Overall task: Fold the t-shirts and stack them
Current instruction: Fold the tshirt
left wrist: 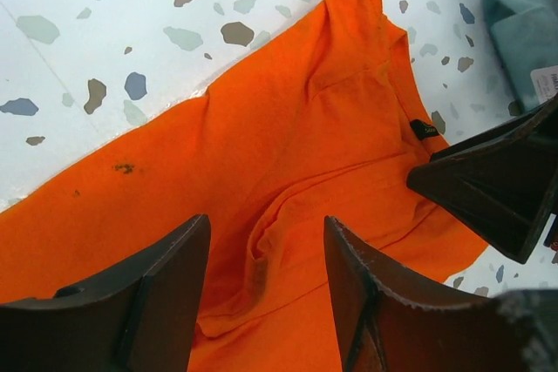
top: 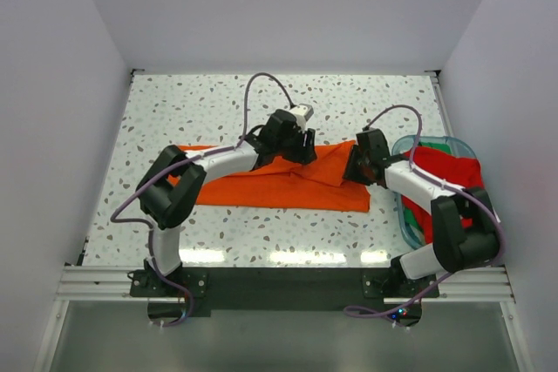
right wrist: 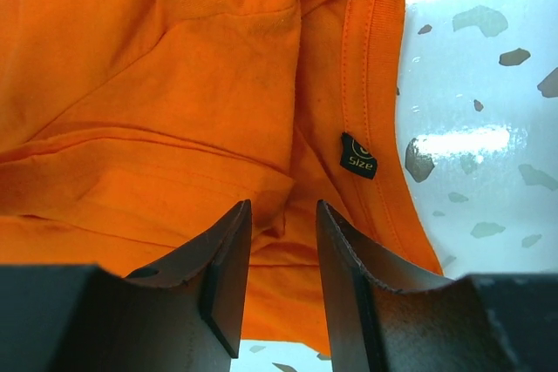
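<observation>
On orange t-shirt (right wrist: 174, 111), black "size" label (right wrist: 358, 156)

Beneath the right gripper (right wrist: 282, 211) the t-shirt (right wrist: 174, 84) is bright orange, its label (right wrist: 358, 156) black. The table (right wrist: 497, 93) beyond is white, flecked grey.

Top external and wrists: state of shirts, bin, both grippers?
orange t-shirt: laid out on table, partly folded, rumpled near collar.
red t-shirt: bunched, draped over bin.
bin: upright, cloth piled in it.
left gripper: open, over a ridge of orange cloth.
right gripper: open, narrow gap, near size label.
</observation>
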Tool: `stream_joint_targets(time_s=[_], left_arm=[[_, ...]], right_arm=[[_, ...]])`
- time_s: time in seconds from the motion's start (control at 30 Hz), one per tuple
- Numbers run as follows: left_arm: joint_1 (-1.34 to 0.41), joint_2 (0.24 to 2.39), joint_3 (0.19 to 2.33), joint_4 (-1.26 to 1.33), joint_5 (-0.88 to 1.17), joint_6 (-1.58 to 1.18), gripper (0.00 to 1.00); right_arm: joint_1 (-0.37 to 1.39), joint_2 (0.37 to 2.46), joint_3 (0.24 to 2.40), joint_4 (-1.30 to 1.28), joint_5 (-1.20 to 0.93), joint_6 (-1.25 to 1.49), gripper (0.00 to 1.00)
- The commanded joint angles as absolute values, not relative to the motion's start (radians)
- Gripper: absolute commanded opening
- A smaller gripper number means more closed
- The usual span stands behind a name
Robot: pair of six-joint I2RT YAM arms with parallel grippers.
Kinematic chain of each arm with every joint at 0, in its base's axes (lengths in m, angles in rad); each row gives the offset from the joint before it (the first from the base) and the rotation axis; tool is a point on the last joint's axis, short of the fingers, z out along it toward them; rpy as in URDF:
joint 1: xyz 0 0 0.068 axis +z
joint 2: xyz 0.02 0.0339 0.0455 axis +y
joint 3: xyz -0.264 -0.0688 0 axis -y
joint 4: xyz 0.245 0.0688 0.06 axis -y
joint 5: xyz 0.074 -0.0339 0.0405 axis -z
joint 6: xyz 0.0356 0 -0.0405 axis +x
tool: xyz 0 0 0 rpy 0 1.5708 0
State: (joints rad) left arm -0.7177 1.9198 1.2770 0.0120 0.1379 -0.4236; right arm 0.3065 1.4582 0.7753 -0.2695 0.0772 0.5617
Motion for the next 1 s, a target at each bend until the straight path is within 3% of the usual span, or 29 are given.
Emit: stream_joint_targets(time_s=[0.0, 0.17, 0.47, 0.97], left_arm=[[-0.736, 1.94, 1.331, 0.002, 0.101, -0.382, 0.59], [-0.742, 1.94, 1.322, -0.035, 0.087, -0.38, 0.47], [-0.75, 1.939, 1.308, -0.04, 0.095, -0.377, 0.35], [-0.75, 1.905, 1.262, -0.043, 0.057, -0.373, 0.07]], right_arm=[[0.299, 1.466, 0.769, -0.215, 0.06, 0.58, 0.38], [0.298, 1.47, 0.77, -0.204, 0.048, 0.586, 0.34], [0.296, 1.47, 0.765, -0.198, 0.035, 0.589, 0.28], [0.296, 1.434, 0.742, -0.184, 0.009, 0.589, 0.02]])
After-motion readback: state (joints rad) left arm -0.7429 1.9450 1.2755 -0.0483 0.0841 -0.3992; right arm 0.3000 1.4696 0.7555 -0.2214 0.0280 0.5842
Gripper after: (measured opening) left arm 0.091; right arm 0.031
